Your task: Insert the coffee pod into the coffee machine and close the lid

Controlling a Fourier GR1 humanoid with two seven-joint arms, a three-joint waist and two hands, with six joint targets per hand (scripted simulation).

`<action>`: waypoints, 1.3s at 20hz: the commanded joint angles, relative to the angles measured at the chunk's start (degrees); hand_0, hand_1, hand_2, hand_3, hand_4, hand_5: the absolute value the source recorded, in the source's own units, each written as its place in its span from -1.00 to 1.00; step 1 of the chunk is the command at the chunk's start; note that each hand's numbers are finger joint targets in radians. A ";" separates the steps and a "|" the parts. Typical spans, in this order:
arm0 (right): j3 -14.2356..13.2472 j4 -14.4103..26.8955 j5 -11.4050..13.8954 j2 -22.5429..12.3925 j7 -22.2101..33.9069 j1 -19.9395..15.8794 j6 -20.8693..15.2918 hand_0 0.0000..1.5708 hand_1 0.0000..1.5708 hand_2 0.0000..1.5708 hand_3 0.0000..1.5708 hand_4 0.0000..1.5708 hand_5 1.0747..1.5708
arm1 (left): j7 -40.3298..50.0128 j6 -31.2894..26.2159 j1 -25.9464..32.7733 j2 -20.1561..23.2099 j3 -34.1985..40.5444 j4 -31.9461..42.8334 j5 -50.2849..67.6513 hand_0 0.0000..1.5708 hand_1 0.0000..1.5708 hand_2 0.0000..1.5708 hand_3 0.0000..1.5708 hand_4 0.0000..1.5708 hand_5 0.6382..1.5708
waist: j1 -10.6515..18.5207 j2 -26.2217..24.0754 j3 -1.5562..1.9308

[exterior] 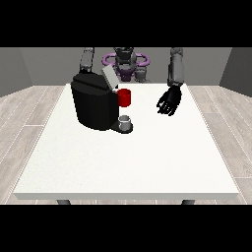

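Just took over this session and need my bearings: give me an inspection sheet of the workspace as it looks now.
Surface: white table, mostly bare.
Job's things: black coffee machine at the view's left, its lid raised; a red thing at the machine; a grey thing on the machine's base, cannot tell whether it is the pod.
Clutter: nothing seen.
Hands: the hand at the view's right hangs above the table, fingers curled, holding nothing; the other hand is hidden behind the machine.
Cables: nothing seen.
Surroundings: wood floor, grey walls.
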 commanded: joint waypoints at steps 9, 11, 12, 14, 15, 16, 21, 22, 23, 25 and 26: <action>-3.47 6.22 -3.46 -1.33 -3.71 -1.50 2.98 -1.00 -1.00 -1.00 -1.00 -1.00 1.00 | -2.12 -1.57 -3.39 -0.55 -1.65 8.34 -7.45 0.11 0.11 0.30 0.17 -0.47 1.00 | 0.88 -0.51 -0.02; -2.50 5.81 -2.61 -0.18 -3.95 1.74 1.69 -1.00 -1.00 -1.00 -1.00 -1.00 1.00 | -4.58 -2.25 -2.81 0.60 -1.04 9.44 -7.72 0.32 0.32 0.43 0.28 -0.50 1.00 | 1.06 -3.13 -0.02; -4.18 10.34 -3.11 0.61 -6.53 -1.28 0.40 -1.00 -1.00 -1.00 -1.00 -1.00 1.00 | -2.01 -1.30 -4.38 -2.12 -2.56 6.68 -9.10 0.43 0.43 0.53 0.39 -0.50 1.00 | 2.80 -2.20 0.00; -4.47 9.53 -2.78 -0.06 -2.42 -1.99 0.24 -1.00 -1.00 -1.00 -1.00 -1.00 1.00 | -2.03 -0.40 -3.48 -4.25 -2.13 7.55 -9.05 0.51 0.51 0.64 0.55 -0.36 1.00 | 3.11 -4.47 -0.01; -1.11 6.39 1.78 -0.63 -1.89 1.72 -1.61 -1.00 -1.00 -1.00 -1.00 -1.00 1.00 | -5.86 -2.16 -4.96 -0.12 1.44 9.83 -5.72 0.63 0.63 0.67 0.58 -0.37 1.00 | 0.73 -3.51 -0.05; -4.02 9.14 -0.53 -1.36 -6.30 0.79 -0.89 -1.00 -1.00 -1.00 -1.00 -1.00 1.00 | -6.87 -1.83 -6.08 -0.94 2.44 7.87 -4.28 0.74 0.74 0.74 0.65 -0.39 1.00 | 1.77 -2.03 -0.02; -0.98 7.00 1.37 0.16 0.70 2.52 -1.56 -1.00 -1.00 -1.00 -1.00 -1.00 1.00 | -4.76 -6.32 -6.44 -4.38 3.47 9.71 -2.71 0.84 0.84 0.82 0.72 -0.33 1.00 | 0.27 -8.27 -0.03; -5.25 14.82 0.72 -1.87 -2.19 -2.11 -2.27 -1.00 -1.00 -1.00 -1.00 -1.00 1.00 | -2.65 -9.62 -8.98 -6.15 1.00 5.49 -3.83 0.81 0.81 0.80 0.70 -0.34 1.00 | 4.48 -7.39 0.01; -5.11 13.89 -0.02 -2.49 -3.78 1.86 -1.00 -1.00 -1.00 -1.00 -1.00 -1.00 1.00 | -3.73 -14.10 -8.81 -3.58 2.05 6.03 -2.34 0.80 0.80 0.78 0.67 -0.34 1.00 | 3.53 -10.00 0.01; -3.10 12.82 1.70 -0.70 -2.16 -0.03 -2.41 -1.00 -1.00 -1.00 -1.00 -1.00 1.00 | -4.28 -13.21 -10.87 -3.53 2.85 6.47 -2.84 0.75 0.75 0.76 0.69 -0.38 1.00 | 2.42 -8.68 -0.01; -5.04 15.15 0.76 -1.13 -0.44 -1.76 -2.73 -1.00 -1.00 -1.00 -1.00 -1.00 1.00 | -1.63 -16.81 -12.69 -5.08 1.65 4.72 -2.61 0.75 0.75 0.76 0.69 -0.36 1.00 | 3.76 -10.48 0.01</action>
